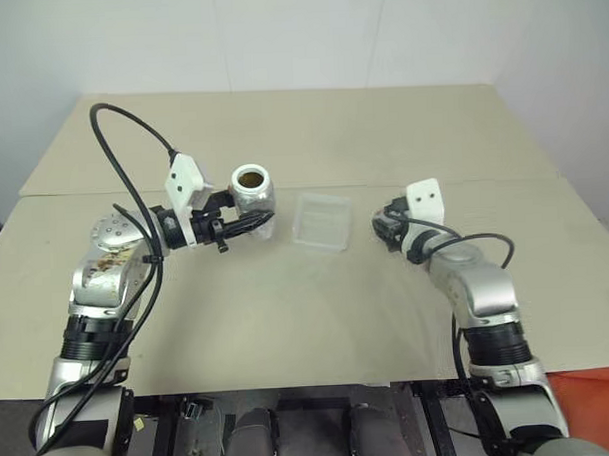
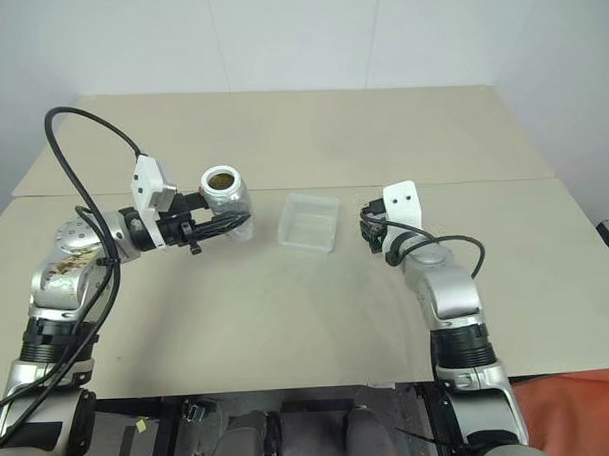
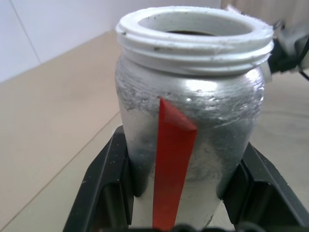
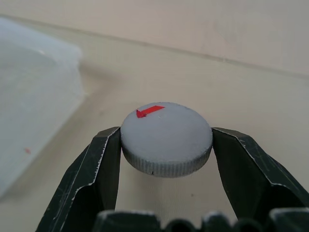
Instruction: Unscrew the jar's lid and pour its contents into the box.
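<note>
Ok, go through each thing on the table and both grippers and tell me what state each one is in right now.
Silvery jar with red stripe: open, lid off, upright, held above the table.
Flat round grey lid with red mark: off the jar, clamped at its rim.
Brown contents: inside the jar, not poured.
Clear shallow plastic box: on the table, nothing in it.
Left gripper: shut on the jar.
Right gripper: shut on the lid, low over the table beside the box.

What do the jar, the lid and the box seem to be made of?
The jar: probably metal or silver-coated; its body is shiny and scuffed, its threaded neck white, likely plastic.
The lid: matte grey, likely plastic, with a ribbed edge.
The box: clear, whitish thin plastic; the table shows through it.
</note>
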`<state>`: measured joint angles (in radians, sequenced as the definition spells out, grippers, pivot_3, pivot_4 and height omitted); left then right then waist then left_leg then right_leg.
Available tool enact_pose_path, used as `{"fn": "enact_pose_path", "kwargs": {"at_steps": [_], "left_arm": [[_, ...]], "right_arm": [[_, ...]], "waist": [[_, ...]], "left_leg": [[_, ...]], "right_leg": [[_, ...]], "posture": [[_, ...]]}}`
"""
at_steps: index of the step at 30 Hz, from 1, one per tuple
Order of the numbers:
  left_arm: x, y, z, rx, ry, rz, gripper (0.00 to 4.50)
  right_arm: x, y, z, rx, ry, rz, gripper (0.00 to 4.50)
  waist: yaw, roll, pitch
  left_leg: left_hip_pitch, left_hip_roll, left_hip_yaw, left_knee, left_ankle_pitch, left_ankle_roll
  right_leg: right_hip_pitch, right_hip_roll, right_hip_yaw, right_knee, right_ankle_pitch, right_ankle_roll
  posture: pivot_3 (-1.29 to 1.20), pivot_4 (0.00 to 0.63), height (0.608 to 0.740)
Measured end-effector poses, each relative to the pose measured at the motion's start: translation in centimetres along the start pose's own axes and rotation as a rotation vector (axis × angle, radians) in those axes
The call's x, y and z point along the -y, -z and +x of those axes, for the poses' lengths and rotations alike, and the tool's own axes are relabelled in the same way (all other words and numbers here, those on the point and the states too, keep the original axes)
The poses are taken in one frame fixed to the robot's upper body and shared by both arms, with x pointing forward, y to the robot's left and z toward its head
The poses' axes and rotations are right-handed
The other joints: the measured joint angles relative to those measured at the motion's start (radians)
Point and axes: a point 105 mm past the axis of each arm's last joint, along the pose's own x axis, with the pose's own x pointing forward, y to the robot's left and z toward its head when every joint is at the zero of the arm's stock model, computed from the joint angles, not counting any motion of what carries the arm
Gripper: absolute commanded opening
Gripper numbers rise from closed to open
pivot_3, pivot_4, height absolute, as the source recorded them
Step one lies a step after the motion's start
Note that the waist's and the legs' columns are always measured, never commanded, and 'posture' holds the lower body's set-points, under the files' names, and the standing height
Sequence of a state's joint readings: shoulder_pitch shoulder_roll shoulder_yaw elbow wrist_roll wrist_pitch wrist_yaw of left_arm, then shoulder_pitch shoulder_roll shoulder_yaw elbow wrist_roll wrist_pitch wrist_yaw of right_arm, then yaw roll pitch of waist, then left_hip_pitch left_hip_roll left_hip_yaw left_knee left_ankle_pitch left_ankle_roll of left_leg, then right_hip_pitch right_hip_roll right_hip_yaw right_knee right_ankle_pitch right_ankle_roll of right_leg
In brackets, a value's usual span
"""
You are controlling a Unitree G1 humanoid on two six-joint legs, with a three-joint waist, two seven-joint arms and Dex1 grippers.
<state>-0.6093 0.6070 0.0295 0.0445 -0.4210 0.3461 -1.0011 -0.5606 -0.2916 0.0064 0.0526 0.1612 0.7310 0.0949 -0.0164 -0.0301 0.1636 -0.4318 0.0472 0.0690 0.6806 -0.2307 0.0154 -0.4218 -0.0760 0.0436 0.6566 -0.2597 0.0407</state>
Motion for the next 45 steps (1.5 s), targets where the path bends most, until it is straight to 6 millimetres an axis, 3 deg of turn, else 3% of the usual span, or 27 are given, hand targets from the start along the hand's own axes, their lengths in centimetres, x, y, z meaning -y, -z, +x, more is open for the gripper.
{"fn": "enact_pose_path", "kwargs": {"at_steps": [3, 4, 7, 11, 16, 18, 22, 29, 32, 37, 45], "left_arm": [[0.1, -0.2, 0.1, 0.000, -0.008, -0.004, 1.96], [0.1, -0.2, 0.2, -0.002, -0.012, -0.005, 1.96], [-0.2, 0.0, 0.3, -0.021, -0.041, 0.005, 1.96], [-2.1, 0.3, 0.7, -0.076, -0.109, 0.081, 1.96], [-5.6, -1.4, 2.8, -0.099, -0.256, 0.327, 1.96], [-6.0, -1.9, 4.3, -0.118, -0.272, 0.474, 1.96], [-6.3, -1.9, 8.2, -0.267, -0.241, 1.035, 1.96], [-4.6, -4.8, 13.6, -0.214, -0.095, 1.861, 1.96], [-3.6, -4.3, 14.7, -0.162, -0.044, 2.012, 1.96], [-1.8, -1.0, 15.7, -0.114, 0.131, 2.284, 1.96], [-2.0, -1.4, 15.7, -0.062, 0.068, 2.399, 1.96]], "right_arm": [[0.0, 0.9, 0.4, -0.027, 0.014, 0.003, 4.37], [0.1, 0.9, 0.4, -0.030, 0.016, 0.001, 4.44], [0.4, 0.7, 0.1, -0.026, -0.010, -0.006, 4.44], [1.6, 0.1, -2.2, -0.053, -0.120, -0.086, 4.44], [1.9, -4.1, -6.1, -0.018, -0.368, -0.140, 4.44], [1.2, -6.6, -7.4, 0.036, -0.478, -0.156, 4.44], [0.4, -9.7, -10.0, 0.086, -0.667, -0.228, 4.44], [-1.5, -9.3, -11.7, 0.029, -0.857, -0.263, 4.44], [-1.6, -9.1, -11.7, 0.012, -0.864, -0.255, 4.44], [-2.0, -9.4, -12.0, 0.004, -0.891, -0.224, 4.44], [-2.6, -10.0, -12.7, 0.031, -0.917, -0.206, 4.44]], "waist": [[0.001, 0.000, 0.000], [0.001, 0.000, 0.000], [0.001, 0.000, 0.000], [0.011, 0.000, 0.000], [0.017, 0.000, 0.000], [0.014, 0.000, 0.000], [0.026, 0.000, 0.001], [0.035, -0.001, 0.001], [0.036, -0.001, 0.001], [0.031, -0.001, 0.001], [0.033, -0.001, 0.001]], "left_leg": [[0.000, 0.000, 0.000, 0.000, 0.000, 0.000], [0.000, 0.000, 0.000, 0.000, 0.000, 0.000], [0.000, 0.000, 0.000, 0.000, 0.000, 0.000], [0.000, -0.001, 0.000, 0.000, 0.000, 0.000], [0.000, -0.001, -0.001, 0.000, 0.000, 0.000], [0.000, -0.001, -0.001, 0.000, 0.000, 0.001], [-0.001, -0.002, -0.001, 0.000, 0.000, 0.001], [-0.007, -0.003, -0.001, 0.002, -0.001, 0.002], [-0.008, -0.003, -0.001, 0.002, -0.001, 0.003], [-0.009, -0.003, -0.001, 0.002, -0.001, 0.002], [-0.009, -0.003, -0.001, 0.002, -0.001, 0.002]], "right_leg": [[0.000, 0.000, 0.000, 0.000, 0.000, 0.000], [0.000, 0.000, 0.000, 0.000, 0.000, 0.000], [0.000, 0.000, 0.000, 0.000, 0.000, 0.000], [0.000, 0.000, -0.001, -0.002, 0.000, 0.000], [0.002, 0.000, -0.001, -0.007, 0.000, 0.000], [0.002, 0.000, -0.001, -0.008, 0.000, 0.000], [0.002, 0.000, -0.001, -0.009, 0.000, 0.000], [-0.002, -0.001, -0.002, -0.009, 0.001, 0.001], [-0.002, -0.001, -0.002, -0.009, 0.001, 0.002], [-0.004, -0.001, -0.002, -0.008, 0.001, 0.002], [-0.004, -0.002, -0.002, -0.007, 0.001, 0.002]], "posture": [[0.00, 0.150, 0.740], [0.00, 0.150, 0.740], [0.00, 0.150, 0.740], [0.00, 0.150, 0.740], [0.00, 0.150, 0.740], [0.00, 0.150, 0.740], [0.00, 0.150, 0.740], [0.00, 0.150, 0.740], [0.00, 0.150, 0.740], [0.00, 0.150, 0.740], [0.00, 0.150, 0.740]]}}
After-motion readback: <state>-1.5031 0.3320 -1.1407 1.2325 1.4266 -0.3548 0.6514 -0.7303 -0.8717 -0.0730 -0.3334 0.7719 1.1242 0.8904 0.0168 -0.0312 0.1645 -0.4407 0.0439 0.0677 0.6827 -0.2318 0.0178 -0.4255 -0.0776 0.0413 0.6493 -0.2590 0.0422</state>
